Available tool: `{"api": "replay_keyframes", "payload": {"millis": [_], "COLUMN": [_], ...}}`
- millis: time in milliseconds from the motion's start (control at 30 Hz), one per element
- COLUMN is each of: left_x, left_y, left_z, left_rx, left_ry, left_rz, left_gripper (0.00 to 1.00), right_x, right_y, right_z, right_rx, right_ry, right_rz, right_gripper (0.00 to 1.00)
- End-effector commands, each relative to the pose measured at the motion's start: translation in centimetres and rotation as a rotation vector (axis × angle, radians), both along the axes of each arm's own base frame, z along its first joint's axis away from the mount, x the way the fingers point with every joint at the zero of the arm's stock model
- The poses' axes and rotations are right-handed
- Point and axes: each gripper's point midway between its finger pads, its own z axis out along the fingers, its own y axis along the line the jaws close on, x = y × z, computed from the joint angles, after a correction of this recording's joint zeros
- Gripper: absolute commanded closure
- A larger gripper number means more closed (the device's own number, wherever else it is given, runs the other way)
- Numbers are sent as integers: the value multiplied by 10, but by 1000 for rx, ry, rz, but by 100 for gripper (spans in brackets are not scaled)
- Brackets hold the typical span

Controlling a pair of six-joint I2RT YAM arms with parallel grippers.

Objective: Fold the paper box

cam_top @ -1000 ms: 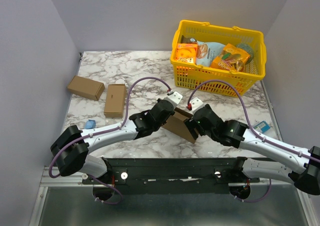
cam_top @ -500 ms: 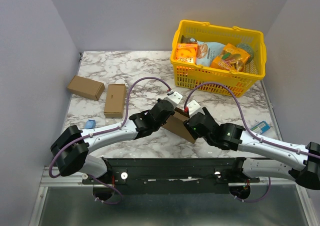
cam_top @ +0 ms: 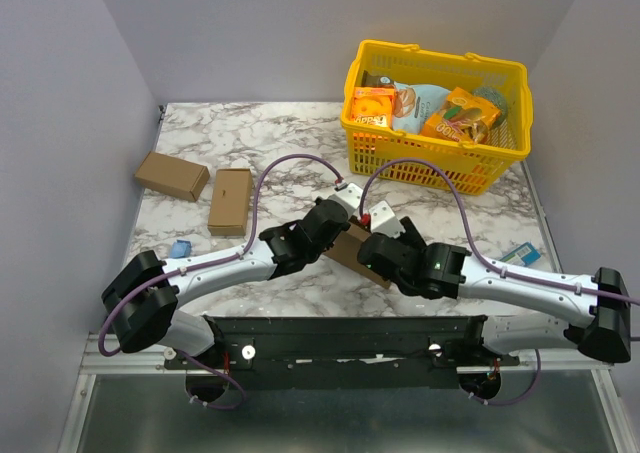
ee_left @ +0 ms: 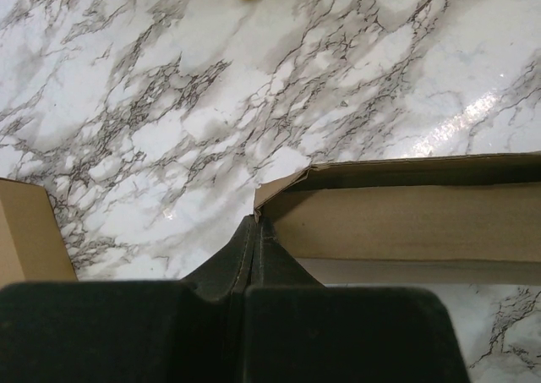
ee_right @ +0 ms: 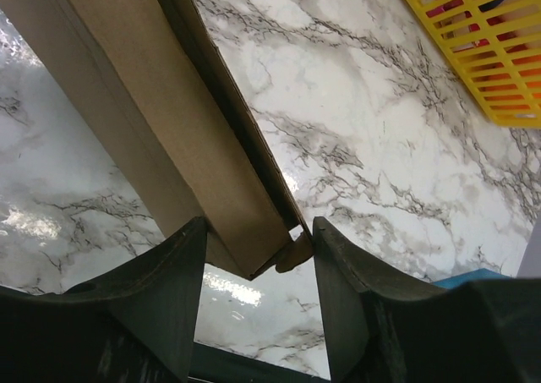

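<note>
The paper box [cam_top: 352,245], plain brown cardboard, lies partly folded on the marble table [cam_top: 300,143] between my two grippers. My left gripper [cam_top: 336,231] is shut on its left corner. In the left wrist view the jaws [ee_left: 256,224] pinch the corner edge of the box [ee_left: 406,222], whose long panel runs off to the right. My right gripper [cam_top: 376,257] is open over the box's right end. In the right wrist view the box's end [ee_right: 161,112] and a small tab sit between the spread fingers [ee_right: 258,231]; the tab touches the right finger.
A yellow plastic basket [cam_top: 435,163] full of snack packs stands at the back right and shows in the right wrist view [ee_right: 473,45]. Two smaller cardboard boxes [cam_top: 172,176] [cam_top: 231,201] lie at the left. A small blue item [cam_top: 180,248] lies near left, another [cam_top: 522,253] near right.
My right gripper has turned a little over the box's right end. The left arm and the box have stayed in place.
</note>
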Motion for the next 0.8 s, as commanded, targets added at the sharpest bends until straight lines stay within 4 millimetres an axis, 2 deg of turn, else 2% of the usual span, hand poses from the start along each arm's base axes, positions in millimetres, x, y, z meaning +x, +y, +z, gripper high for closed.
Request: {"api": "replay_keyframes", "payload": {"millis": [0,67,133,200,300,367,567,633,700,767], "left_x": [-44,-44,-45,-45,-45,-45,-46,-46,-46,-46], "left_y": [16,17,17,17,17,17,16,17,17,16], "left_z": [-71,-70,-70,-69,-68,-69,-69,-69,-70,-69], "left_rx": [158,158,156,149,146,144,140,140,143,138], "left_ry": [238,237,237,236,234,234,237,239,239,240], "left_rz": [-85,-84,-83,-83,-85,-84,-84,-85,-86,-87], "left_gripper": [100,100,100,100,100,100,100,100,100,100], "right_x": [-1,-8,-15,-17,-18,-15,-9,-7,-3,1], "right_y": [-17,-22,-23,-29,-36,-32,-22,-20,-20,-20], "right_z": [22,31,33,32,20,18,15,15,13,10], "right_rx": [50,123,177,233,282,320,372,377,376,370], "right_ry": [-29,2,46,84,161,179,192,191,189,187], "right_rz": [-155,-202,-221,-259,-288,-264,-223,-223,-232,-239], "right_gripper": [19,11,11,15,27,38,56,58,70,74]}}
